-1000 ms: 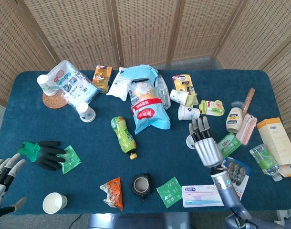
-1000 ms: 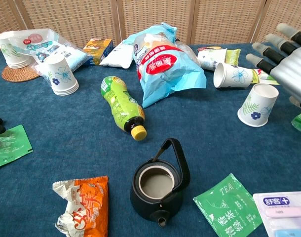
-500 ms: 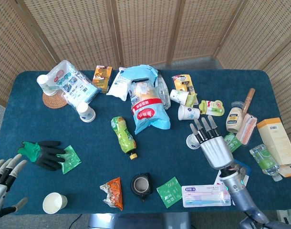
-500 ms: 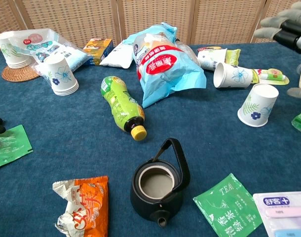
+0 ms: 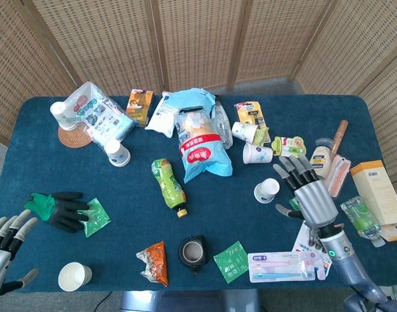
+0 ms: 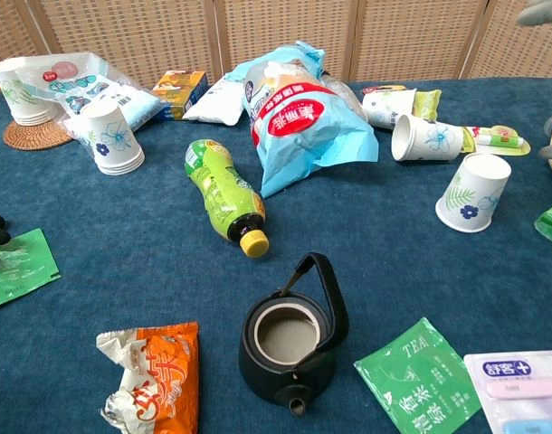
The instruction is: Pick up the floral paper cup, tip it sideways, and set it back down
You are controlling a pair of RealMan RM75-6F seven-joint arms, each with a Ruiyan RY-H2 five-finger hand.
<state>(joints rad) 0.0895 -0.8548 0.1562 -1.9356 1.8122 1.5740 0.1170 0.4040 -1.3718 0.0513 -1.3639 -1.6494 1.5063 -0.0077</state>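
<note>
Drawing back toward four o'clock, the right hand [image 5: 314, 198] is hovering with fingers spread and nothing held, leaving the floral paper cup [image 5: 267, 190] standing upside down on the bench [image 5: 120, 195] beside it.

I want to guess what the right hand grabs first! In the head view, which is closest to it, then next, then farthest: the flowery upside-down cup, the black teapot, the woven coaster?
From the right hand:
1. Flowery cup, just left.
2. Black teapot, lower left.
3. Woven coaster, far left corner.
</note>
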